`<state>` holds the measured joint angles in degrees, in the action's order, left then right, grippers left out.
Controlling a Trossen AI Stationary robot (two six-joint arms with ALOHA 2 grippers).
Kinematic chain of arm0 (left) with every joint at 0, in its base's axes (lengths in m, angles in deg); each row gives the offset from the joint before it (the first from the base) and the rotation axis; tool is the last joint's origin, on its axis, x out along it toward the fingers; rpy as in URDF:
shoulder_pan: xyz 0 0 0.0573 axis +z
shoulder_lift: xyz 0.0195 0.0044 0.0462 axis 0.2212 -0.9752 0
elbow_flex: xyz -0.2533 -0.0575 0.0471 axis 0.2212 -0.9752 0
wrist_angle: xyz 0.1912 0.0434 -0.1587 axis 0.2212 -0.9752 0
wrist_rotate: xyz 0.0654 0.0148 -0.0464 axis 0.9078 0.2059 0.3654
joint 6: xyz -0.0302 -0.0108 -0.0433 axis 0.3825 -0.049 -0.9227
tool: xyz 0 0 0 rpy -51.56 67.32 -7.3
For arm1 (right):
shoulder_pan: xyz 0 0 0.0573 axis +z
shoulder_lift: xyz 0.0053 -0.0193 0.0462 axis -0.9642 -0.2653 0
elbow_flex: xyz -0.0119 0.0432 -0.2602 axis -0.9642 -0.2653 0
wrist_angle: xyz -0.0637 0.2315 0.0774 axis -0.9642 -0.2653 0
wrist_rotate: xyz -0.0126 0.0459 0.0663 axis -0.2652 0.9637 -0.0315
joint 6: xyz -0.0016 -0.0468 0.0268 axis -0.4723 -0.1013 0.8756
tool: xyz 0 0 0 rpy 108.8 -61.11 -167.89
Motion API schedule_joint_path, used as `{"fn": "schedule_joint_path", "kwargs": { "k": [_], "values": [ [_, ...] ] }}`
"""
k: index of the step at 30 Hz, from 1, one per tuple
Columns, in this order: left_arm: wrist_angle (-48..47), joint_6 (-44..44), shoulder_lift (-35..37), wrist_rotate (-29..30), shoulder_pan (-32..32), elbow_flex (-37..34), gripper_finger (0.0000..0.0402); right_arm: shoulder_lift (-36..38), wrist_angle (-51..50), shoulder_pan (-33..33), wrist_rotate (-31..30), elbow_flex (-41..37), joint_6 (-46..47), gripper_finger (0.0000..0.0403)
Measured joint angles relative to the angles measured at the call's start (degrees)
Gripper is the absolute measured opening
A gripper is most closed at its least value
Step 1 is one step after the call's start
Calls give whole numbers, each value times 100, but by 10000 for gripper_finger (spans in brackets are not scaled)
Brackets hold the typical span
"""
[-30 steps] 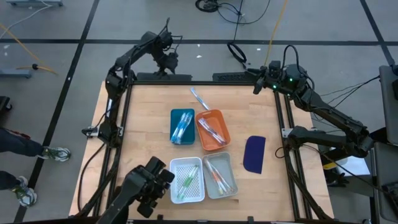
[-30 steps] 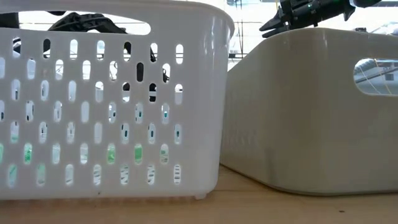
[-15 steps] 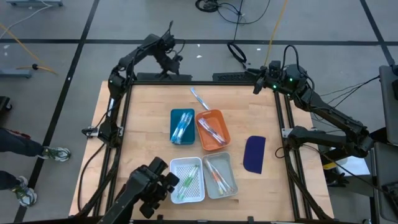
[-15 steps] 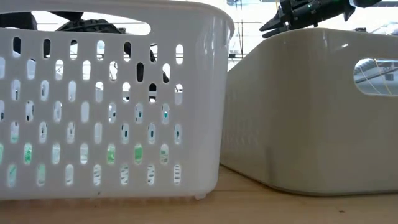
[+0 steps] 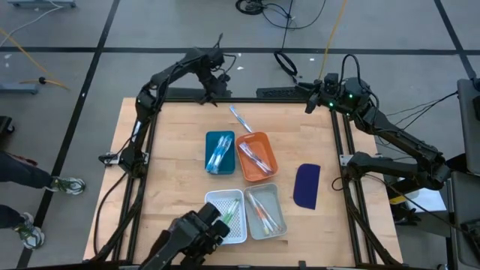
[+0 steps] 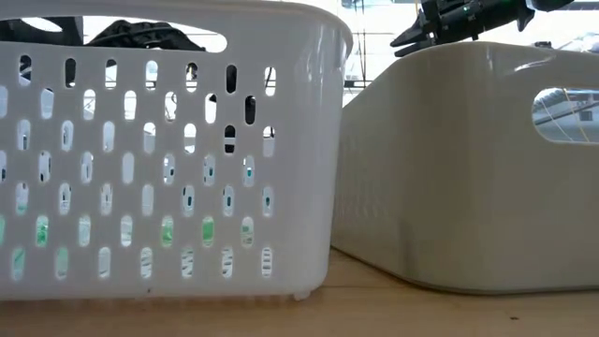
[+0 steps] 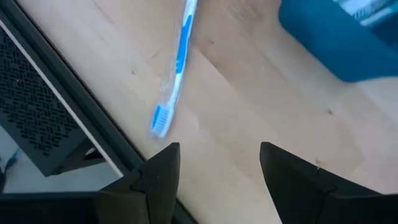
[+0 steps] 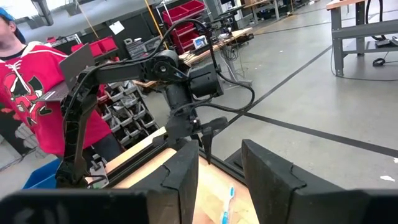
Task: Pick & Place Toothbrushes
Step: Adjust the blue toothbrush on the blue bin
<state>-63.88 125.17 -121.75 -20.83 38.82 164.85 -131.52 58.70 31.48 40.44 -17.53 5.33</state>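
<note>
High view: left pincer [image 5: 223, 73] hung open at upper centre, near the loose toothbrush [image 5: 240, 120] on the table [image 5: 172, 150]; right pincer [image 5: 309, 103] waited, upper right, part open. Left wrist view: the brush lay upper centre; best to centre it between the fingers [image 7: 163, 174] before descending.

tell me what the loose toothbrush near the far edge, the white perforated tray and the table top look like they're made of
Loose toothbrush: looks like glossy plastic, whitish with a blue stripe, bristles at one end.
White tray: likely moulded plastic, smooth with a slight sheen; rows of slots in its wall.
Table top: appears to be light wood, matte; plank seams and grain show.
</note>
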Motion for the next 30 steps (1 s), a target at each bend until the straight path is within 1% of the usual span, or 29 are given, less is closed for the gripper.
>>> {"fn": "schedule_joint_path", "kwargs": {
  "k": [3, 6, 8, 10, 12, 14, 16, 18, 21, 26, 28, 30],
  "values": [
    [-1, -273, 0, -49, -116, 0, 223, 0, 2, 0, 21, 0, 0, 116],
    [-45, -494, 4, 372, -175, 42, 223, 0, 1, 0, 32, -2, 2, 116],
    [-259, -730, 4, 346, -97, 197, 223, 0, 1, 0, 34, -1, 2, 116],
    [-638, -727, 7, -11, 65, 422, 223, 0, 0, 0, 34, -2, 2, 116],
    [-921, -692, 7, -512, 226, 634, 223, -2, -18, 0, 36, -1, 57, 116],
    [-1001, -816, 11, -883, 352, 759, 223, -39, -65, 0, 39, -1, 252, 116],
    [-1030, -989, 13, -1135, 471, 789, 223, -140, -173, 0, 39, 0, 392, 116],
    [-1028, -1156, 13, -1473, 631, 789, 223, -306, -269, 0, 37, -2, 403, 116],
    [-1028, -1404, 13, -2026, 874, 791, 223, -693, -190, 0, 30, -2, 454, 116],
    [-1029, -1738, 83, -2891, 1107, 791, 223, -1594, 218, 0, 45, -2, 644, 116],
    [-1026, -1769, 163, -3027, 1123, 791, 223, -1973, 389, -2, 71, -1, 750, 116],
    [-1029, -1766, 256, -3045, 1117, 791, 223, -2369, 397, -39, 242, 84, 922, 116]
  ]
}}
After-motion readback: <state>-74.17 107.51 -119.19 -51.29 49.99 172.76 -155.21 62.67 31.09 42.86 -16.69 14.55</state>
